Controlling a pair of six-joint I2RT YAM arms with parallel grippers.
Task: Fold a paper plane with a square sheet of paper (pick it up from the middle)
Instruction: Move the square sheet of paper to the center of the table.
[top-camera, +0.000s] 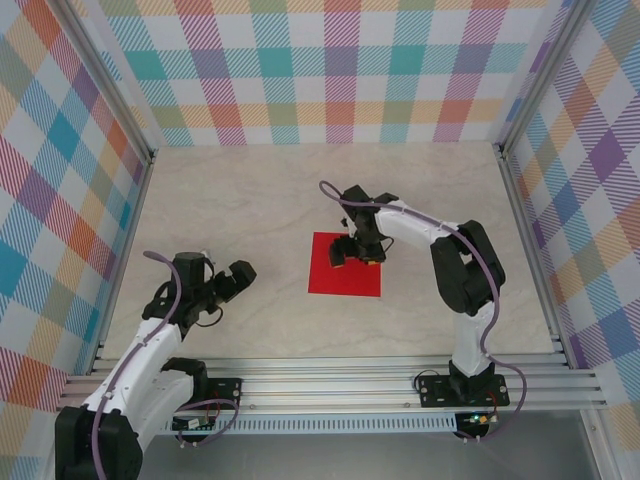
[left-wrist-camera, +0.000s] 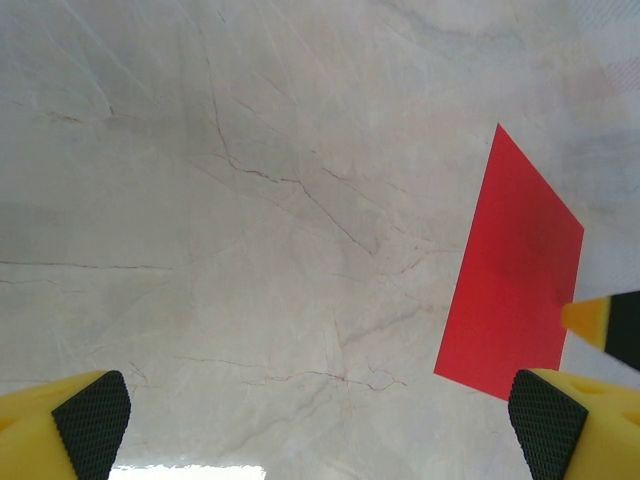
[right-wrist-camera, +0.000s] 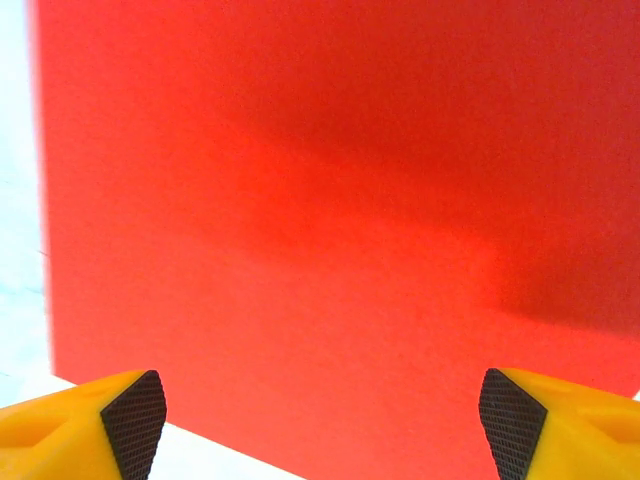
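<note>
Right fingers (right-wrist-camera: 135, 420) spread wide, empty, over the flat red paper square (right-wrist-camera: 330, 220) — left fingers (left-wrist-camera: 90, 420) also open and empty, but off to its left.

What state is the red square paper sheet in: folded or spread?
Spread flat: the red square paper sheet lies on the table, no crease showing.

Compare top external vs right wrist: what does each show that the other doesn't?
Top external adds: the left gripper, open, off to the left of the red paper over the table; the sheet's whole square outline; the plaid walls.
Right wrist adds: a close look at the right gripper, its black textured pads spread wide, and a shadow across the sheet's right side.
Shared: the red paper lying flat and unfolded, with the open right gripper over it.
</note>
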